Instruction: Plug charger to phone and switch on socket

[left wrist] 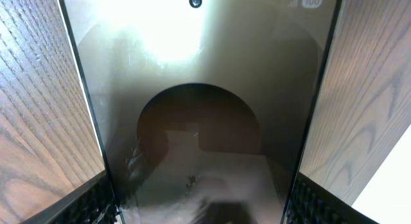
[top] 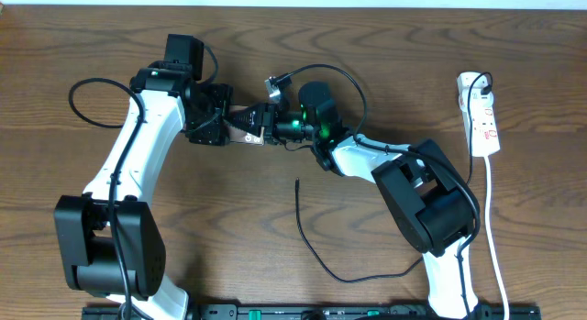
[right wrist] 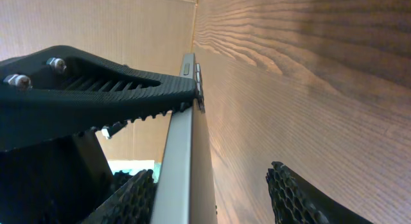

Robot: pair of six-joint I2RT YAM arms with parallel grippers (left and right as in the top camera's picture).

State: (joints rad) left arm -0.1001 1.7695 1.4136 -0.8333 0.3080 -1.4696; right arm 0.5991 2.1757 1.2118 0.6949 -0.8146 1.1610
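At the middle of the tabletop (top: 275,45), the phone (top: 246,121) is clamped across its width by the left jaws. Its long axis is pointed at the right jaws, parted astride its edge. The charger (top: 298,205) tip is seen loose, nearer the right arm.
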